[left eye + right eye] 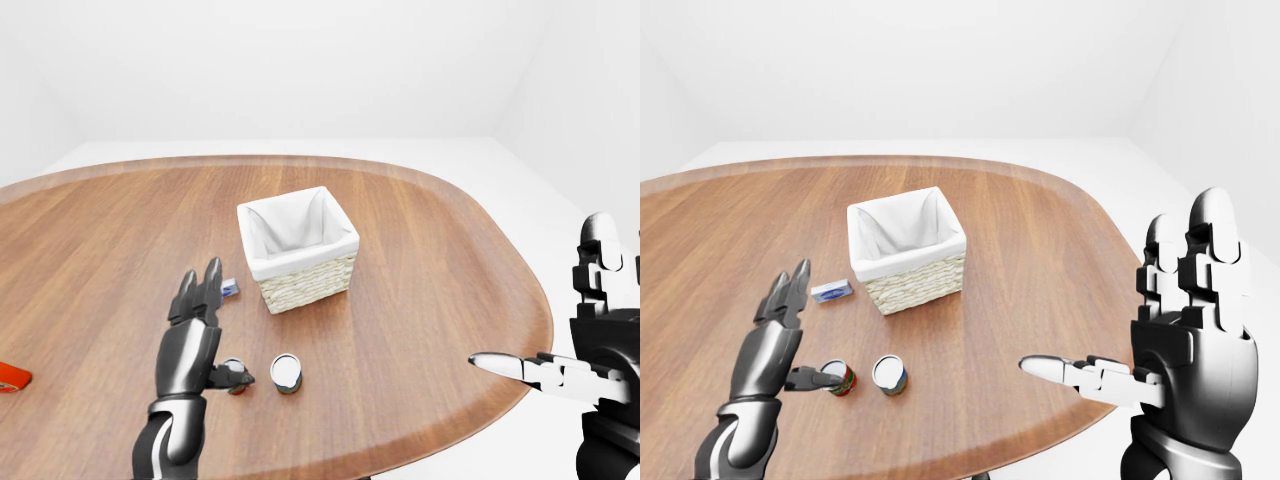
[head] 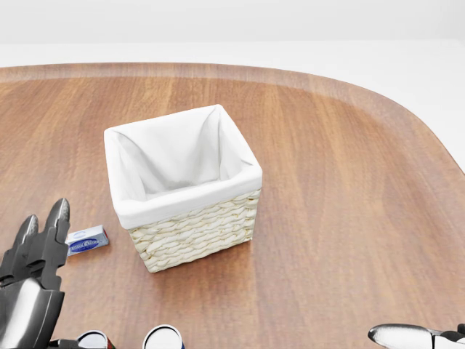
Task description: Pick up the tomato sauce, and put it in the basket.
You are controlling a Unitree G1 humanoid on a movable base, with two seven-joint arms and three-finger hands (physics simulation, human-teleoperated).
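Observation:
The tomato sauce, a small can with a red label (image 1: 840, 379), stands upright on the wooden table (image 1: 430, 260), below and left of the basket. The woven basket (image 1: 300, 250) with a white cloth liner stands near the table's middle and looks empty. My left hand (image 1: 220, 335) is open, with its fingers stretched upward and its thumb tip right beside the can; the fingers do not close round it. My right hand (image 1: 1130, 310) is open and empty, raised at the right edge, off the table's rim.
A second small can (image 1: 286, 373) stands just right of the red one. A small blue and white box (image 2: 87, 240) lies left of the basket. A red object (image 1: 12, 376) shows at the left edge. The table's rim curves close at the bottom right.

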